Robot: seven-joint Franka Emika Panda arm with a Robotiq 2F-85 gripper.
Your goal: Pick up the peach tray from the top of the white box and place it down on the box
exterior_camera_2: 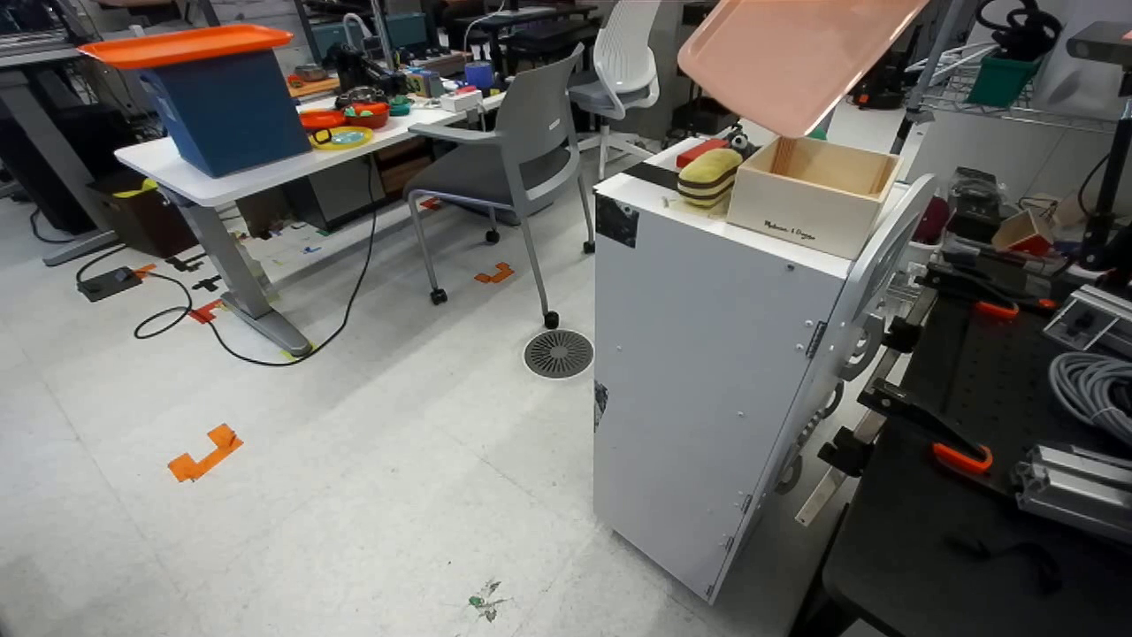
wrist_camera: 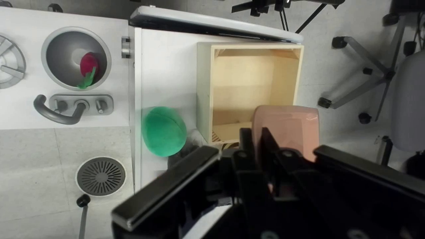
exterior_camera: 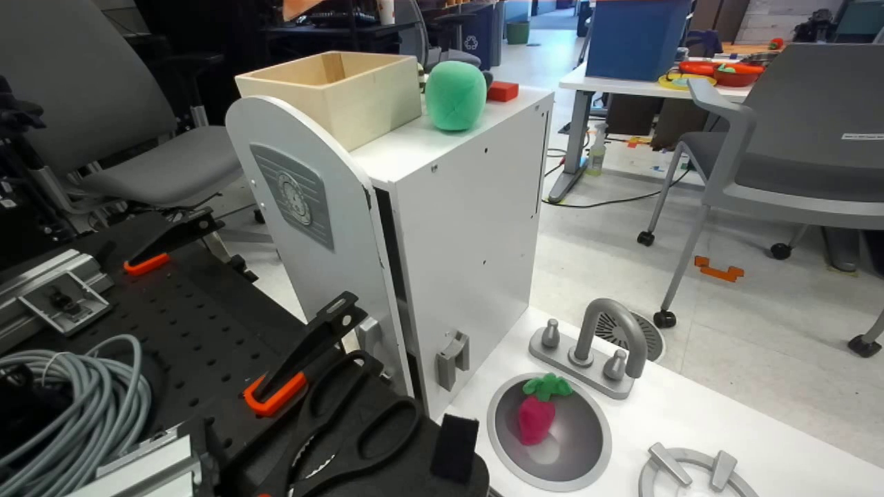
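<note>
Nearest the wrist camera we find the black, two-fingered pincer [wrist_camera: 256, 132], its fingers drawn narrow and holding one edge of the shallow, pale peach-pink plastic tray [wrist_camera: 295, 126]. We locate that tray raised above the tall white cabinet-like box [exterior_camera_2: 707, 354]; in an exterior view it hangs steeply tilted, not yet set down. Placing appears to us the step remaining. Our first concern is the grip: pinched at a single edge, the tray may pivot or slip if lowered briskly or caught on something.

Beneath, partly covered by the tray in the wrist view, stands the open-topped pale wooden box [wrist_camera: 204, 93]; whether the two touch we cannot tell. A tilted descent could snag its rim, shove it along, or leave the tray propped askew across it. Alongside, the round green plush [wrist_camera: 164, 131] sits near the white box's edge; we judge that a sideways sweep would roll it off. The striped yellow-and-brown soft item [exterior_camera_2: 710, 172] and the small red block [exterior_camera: 502, 91] crowd the same top, so a level seat is doubtful. Farther down, the magenta plush with green leaves [exterior_camera: 535, 421] lies in the round grey sink [exterior_camera: 580, 428] of the white surface [exterior_camera: 663, 414], where a dropped tray could land.
</note>
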